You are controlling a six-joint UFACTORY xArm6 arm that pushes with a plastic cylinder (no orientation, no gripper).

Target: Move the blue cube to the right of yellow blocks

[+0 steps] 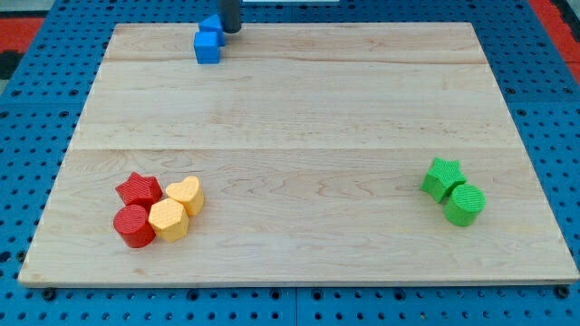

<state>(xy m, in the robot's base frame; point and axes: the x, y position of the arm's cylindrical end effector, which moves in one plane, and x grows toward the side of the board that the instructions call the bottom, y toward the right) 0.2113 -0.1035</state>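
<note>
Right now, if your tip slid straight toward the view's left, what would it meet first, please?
My tip sits beside the blue blocks at the view's top; it would probably meet them first, though depth is unclear.

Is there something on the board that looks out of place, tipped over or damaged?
Nothing looks damaged or tipped. The blue cube sits at the board's top edge beside a second blue block, with my tip just to their right. The yellow blocks touch the red blocks at lower left; the green blocks sit at right.

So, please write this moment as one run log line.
my tip: view's top, beside blue cube | yellow blocks: bottom left | cube not moved
</note>
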